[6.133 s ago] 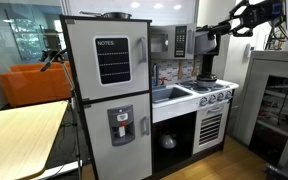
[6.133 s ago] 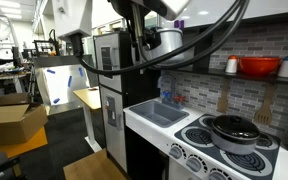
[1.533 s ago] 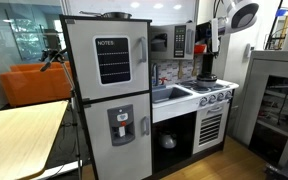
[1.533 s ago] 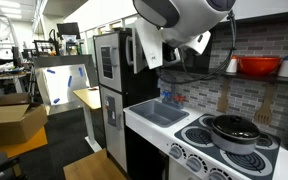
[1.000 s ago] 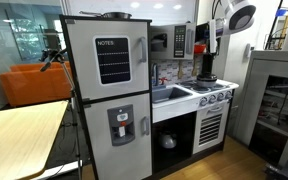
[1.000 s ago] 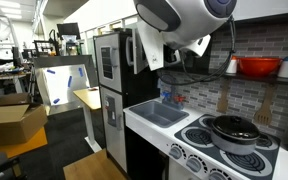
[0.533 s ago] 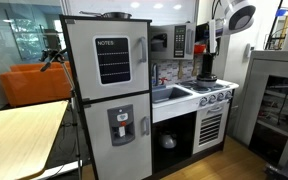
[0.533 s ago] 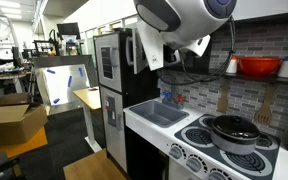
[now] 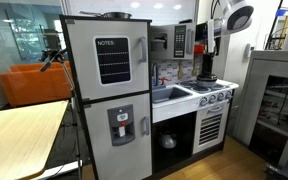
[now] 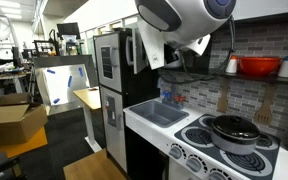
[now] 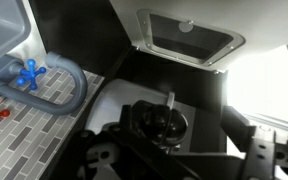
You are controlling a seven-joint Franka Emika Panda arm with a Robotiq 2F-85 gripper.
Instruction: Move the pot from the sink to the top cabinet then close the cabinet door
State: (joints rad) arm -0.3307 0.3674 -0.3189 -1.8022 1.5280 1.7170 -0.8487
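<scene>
Although the arm [image 9: 236,15] was seen far off to the side some six seconds back, it is now found raised beside the microwave [image 9: 181,42] in an exterior view. No further shift can be detected over the last second and a half, so the carrying is judged to be finished, with the gripper now letting go. The pot [image 9: 206,80] is seen lidded on the stove [image 9: 216,95], where it stood in every earlier picture. It is not in the sink as the task sentence has it, and the pick-up is therefore judged to have been of another pot. In an exterior view the sink [image 10: 164,113] is shown with no pot in it, and the pot sits unmoved on the burner near by. Much of the upper kitchen is covered there by the arm's large white joint, but the top cabinet's open door can be made out beside it. In the wrist view the gripper [image 11: 174,150] is given only as dark, blurred shapes along the lower edge. Its fingers appear to be spread wide, released and grasping nothing, though this is read with some doubt. A faucet [image 11: 59,85] is seen at the side and a windowed door [image 11: 184,35] above, and whether that door belongs to the cabinet named in the task cannot be settled. A dark round shape [image 11: 159,125] with a pale stem is seen at the middle, and it cannot be identified.
</scene>
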